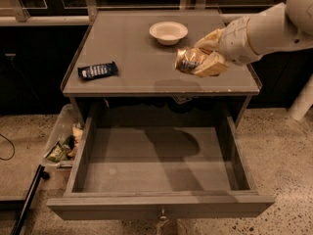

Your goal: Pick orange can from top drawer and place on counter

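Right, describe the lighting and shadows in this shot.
Camera view: dim, warm light that seems to come from above, with a nearly black background. Camera view: the end effector, holding the can above the front right of the counter, casts a soft shadow on the counter just below it. Camera view: a bigger, darker shadow lies on the floor of the drawer.
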Action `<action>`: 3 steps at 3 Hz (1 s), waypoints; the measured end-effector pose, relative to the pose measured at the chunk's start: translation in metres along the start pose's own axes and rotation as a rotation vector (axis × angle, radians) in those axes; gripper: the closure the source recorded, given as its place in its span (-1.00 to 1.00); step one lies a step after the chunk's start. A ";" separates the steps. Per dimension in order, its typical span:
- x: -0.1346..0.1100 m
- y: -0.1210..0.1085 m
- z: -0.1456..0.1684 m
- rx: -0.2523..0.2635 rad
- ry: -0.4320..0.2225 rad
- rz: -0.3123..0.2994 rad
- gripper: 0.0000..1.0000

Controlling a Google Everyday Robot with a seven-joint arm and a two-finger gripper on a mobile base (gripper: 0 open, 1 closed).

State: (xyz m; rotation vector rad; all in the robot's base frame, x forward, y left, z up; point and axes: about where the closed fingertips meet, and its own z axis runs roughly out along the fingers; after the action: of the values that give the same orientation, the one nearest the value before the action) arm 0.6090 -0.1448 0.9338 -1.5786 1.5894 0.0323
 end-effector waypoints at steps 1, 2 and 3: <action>0.022 -0.043 0.027 -0.004 -0.049 0.064 1.00; 0.047 -0.074 0.058 -0.018 -0.100 0.162 1.00; 0.063 -0.093 0.080 -0.041 -0.130 0.248 1.00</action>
State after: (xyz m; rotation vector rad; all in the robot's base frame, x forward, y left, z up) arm 0.7402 -0.1675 0.8984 -1.3720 1.6803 0.2977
